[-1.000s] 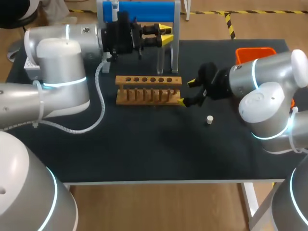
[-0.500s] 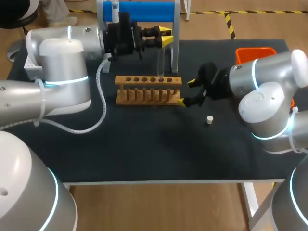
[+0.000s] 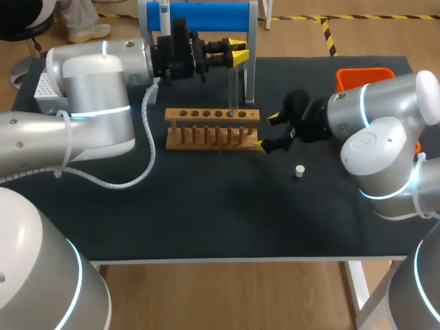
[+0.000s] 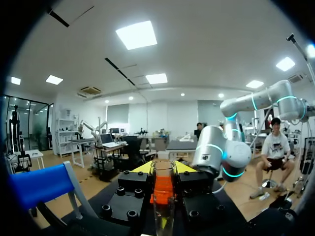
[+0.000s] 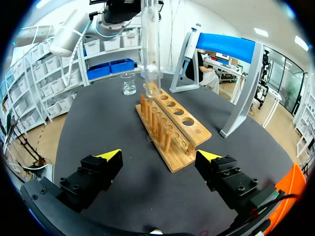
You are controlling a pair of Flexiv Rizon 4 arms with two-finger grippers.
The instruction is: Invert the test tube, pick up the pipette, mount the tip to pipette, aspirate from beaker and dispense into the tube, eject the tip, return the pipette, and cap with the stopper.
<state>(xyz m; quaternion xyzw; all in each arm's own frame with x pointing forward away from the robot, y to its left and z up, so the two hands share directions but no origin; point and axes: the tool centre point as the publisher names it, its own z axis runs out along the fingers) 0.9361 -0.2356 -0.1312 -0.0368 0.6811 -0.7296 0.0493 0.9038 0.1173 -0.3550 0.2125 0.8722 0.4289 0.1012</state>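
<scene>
Check that your left gripper is clamped on the test tube. In the left wrist view both yellow-tipped fingers press the glass from two sides, close below its open rim.

Tube attitude:
- The long axis stands upright, at right angles to the table.
- The open mouth points up and the rounded closed end points down.
- The left gripper's fingers lie level, so the tube hangs crosswise between them.

Tube position:
- The tube is above the wooden rack, toward the rack's right end.
- In the head view its lower end meets the row of holes in the rack's top bar. You cannot tell from these views whether the end has entered a hole, or which hole lies under it.

Your right gripper sits low over the table just beside the rack's right end. Its fingers are spread wide and grip nothing. In the right wrist view the rack runs away lengthwise ahead of the gap between them.

The white stopper rests on the table near the right gripper, apart from the rack. The beaker stands beyond the rack's far end.
</scene>
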